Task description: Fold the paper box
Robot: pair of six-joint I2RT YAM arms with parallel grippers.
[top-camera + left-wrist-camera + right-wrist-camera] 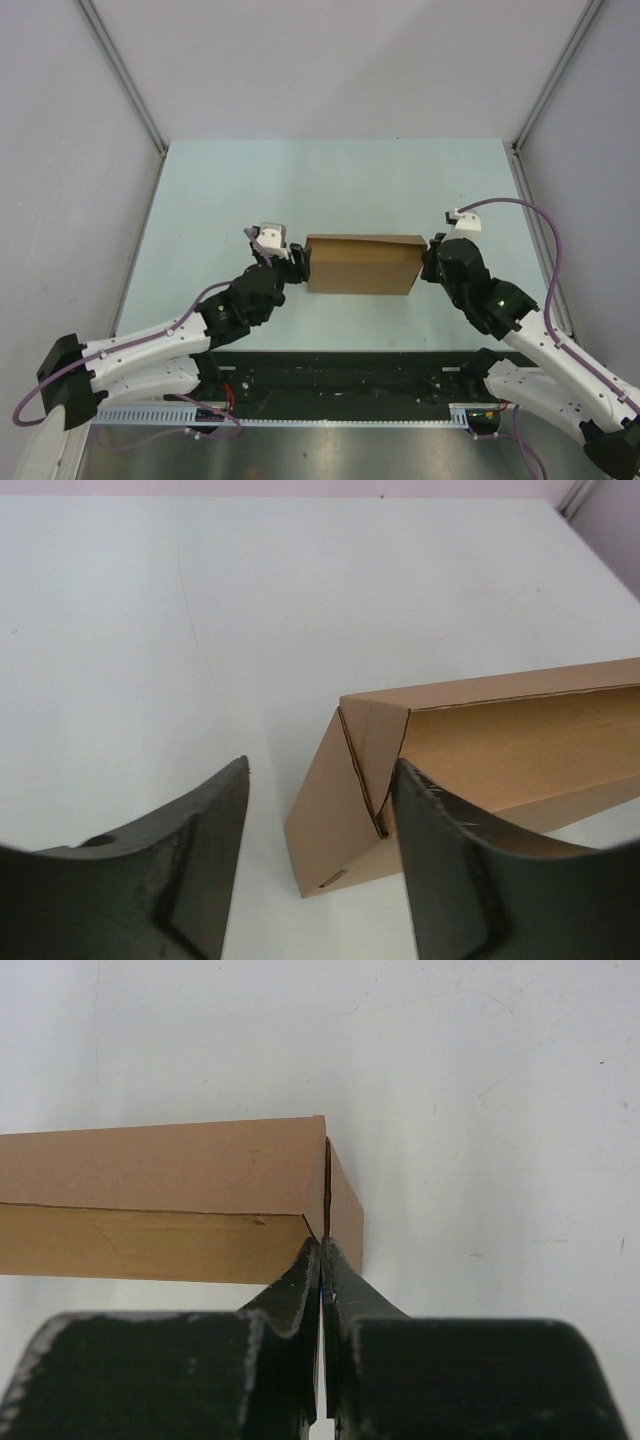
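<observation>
Nearest the bases, both arms reach forward and inward to meet one line across the table (330, 190). The left gripper (322, 770) has its jaws apart and holds nothing. In its wrist view the left end of the paper box (360, 265) lies just ahead. The sloping end panel faces the gap, and the right-hand finger (450, 880) overlaps the box's near long wall.

The right gripper (322, 1250) has its jaws together, tips at the box's right near corner, where the end panel meets the top along a seam. Whether a thin card edge is nipped between them is too fine to make out; it may only be pressing there.

The box is a shallow shape that looks open, mid-table, with its long axis running left to right between the two grippers, each about equally close to its own end. I judge that any tuck or press at the left end would push along that axis toward the right gripper, which would brace it
</observation>
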